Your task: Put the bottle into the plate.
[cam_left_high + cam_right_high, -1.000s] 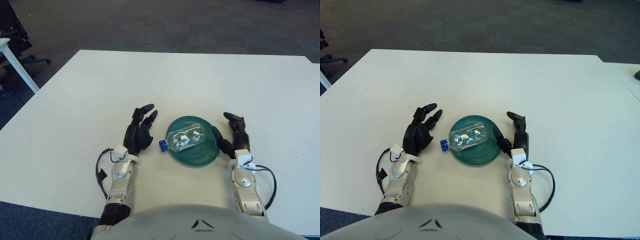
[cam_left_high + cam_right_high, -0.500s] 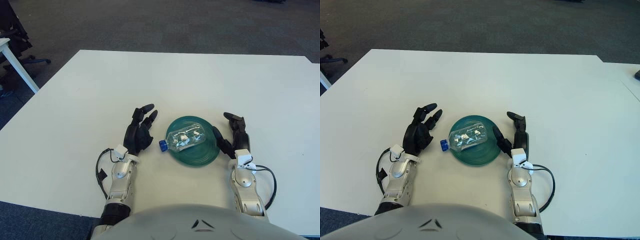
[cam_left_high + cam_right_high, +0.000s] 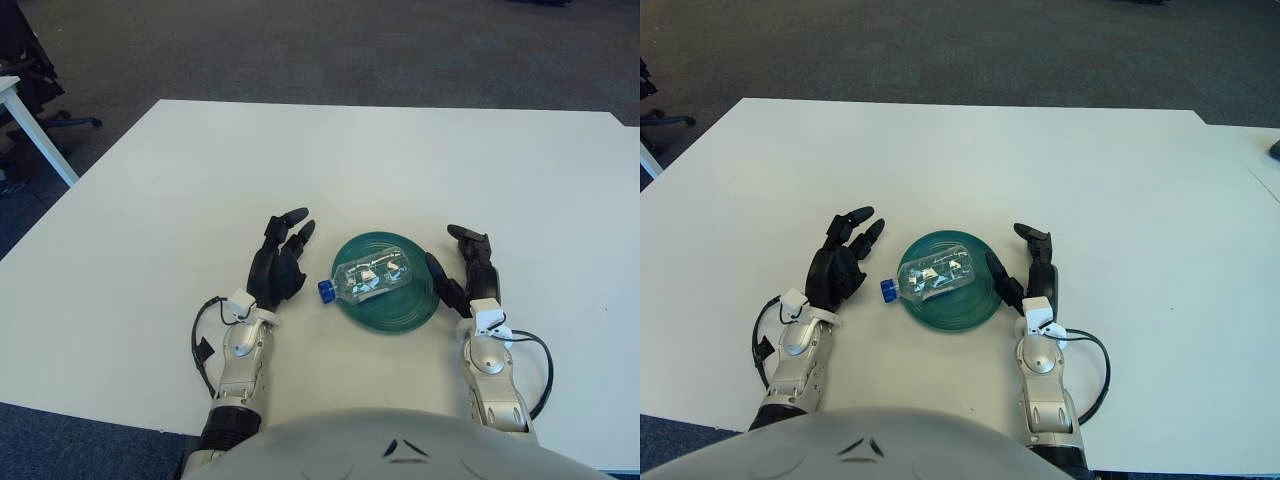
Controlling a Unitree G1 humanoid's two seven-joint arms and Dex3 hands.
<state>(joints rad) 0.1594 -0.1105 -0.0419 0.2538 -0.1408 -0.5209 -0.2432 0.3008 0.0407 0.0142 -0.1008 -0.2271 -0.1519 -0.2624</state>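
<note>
Bottle (image 3: 369, 277) lies in plate (image 3: 400, 315), unchanged; left hand (image 3: 280, 262) and right hand (image 3: 468, 268) flank it, fingers spread, empty.

Both views come from my head, looking forward and steeply down at the white table (image 3: 400, 150) in front of me. They sit side by side, so they show almost the same scene, shifted slightly sideways. My grey chest fills the bottom edge of each. Both share the table top, my left hand (image 3: 278, 268), my right hand (image 3: 465, 270) and the green plate (image 3: 395, 310) between them, all close below me. Dark carpet (image 3: 940, 40) runs across the top. The left eye view also catches a table leg (image 3: 35, 130) at far left.
</note>
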